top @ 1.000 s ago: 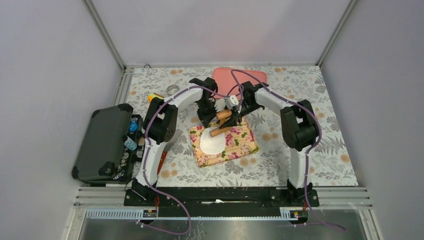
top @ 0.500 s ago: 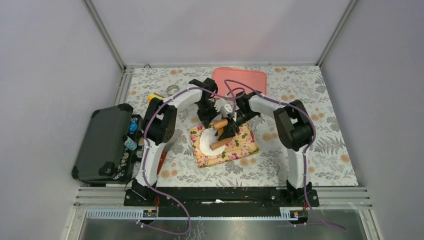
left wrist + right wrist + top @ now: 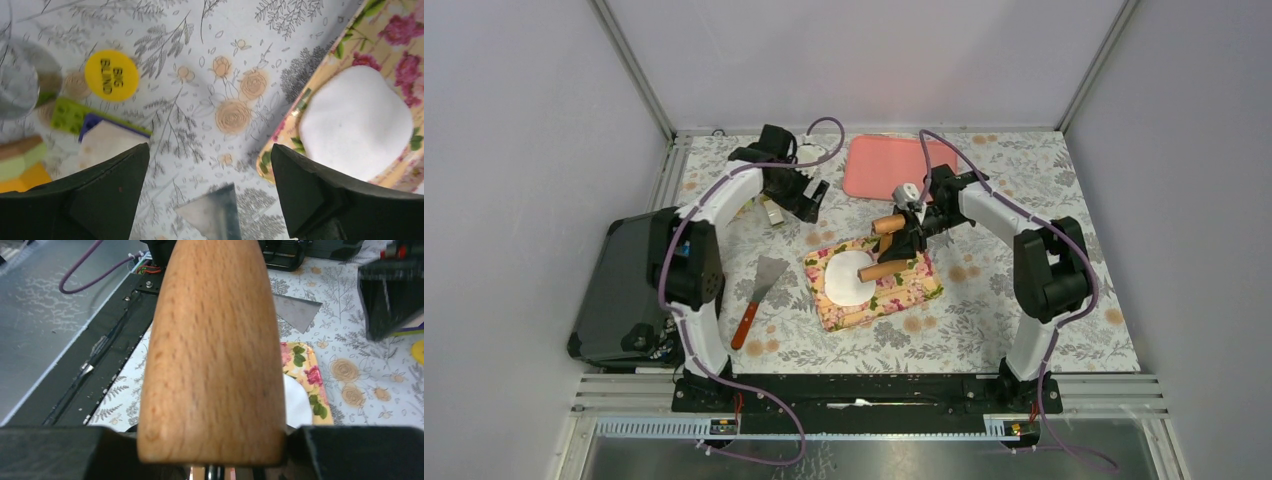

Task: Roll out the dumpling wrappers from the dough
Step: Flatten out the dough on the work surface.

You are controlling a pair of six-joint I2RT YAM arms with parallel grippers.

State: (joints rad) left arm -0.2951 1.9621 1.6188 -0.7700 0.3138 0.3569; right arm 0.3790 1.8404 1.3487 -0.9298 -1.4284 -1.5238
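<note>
The dough (image 3: 849,277) is a flat white sheet lying on the floral board (image 3: 904,292). My right gripper (image 3: 902,236) is shut on the brown wooden rolling pin (image 3: 886,248), which slants over the dough's right side. In the right wrist view the pin (image 3: 215,350) fills the space between the fingers, with a sliver of dough (image 3: 298,402) behind it. My left gripper (image 3: 800,196) is behind the board's left end, open and with nothing in it (image 3: 209,150). From there the dough (image 3: 357,122) shows at the right. The dumpling wrapper is this sheet of dough.
A spatula (image 3: 759,290) lies left of the board, its blade (image 3: 215,212) below my left fingers. A pink tray (image 3: 879,170) sits at the back and a black case (image 3: 624,285) at the left edge. A yellow disc (image 3: 111,75), coloured blocks (image 3: 27,162) and a shiny round thing (image 3: 17,82) lie near the left gripper.
My left gripper has left the board's back edge, moved up, back and a little left, and opened. The right gripper keeps the pin and has shifted slightly right. The spatula is now uncovered.
</note>
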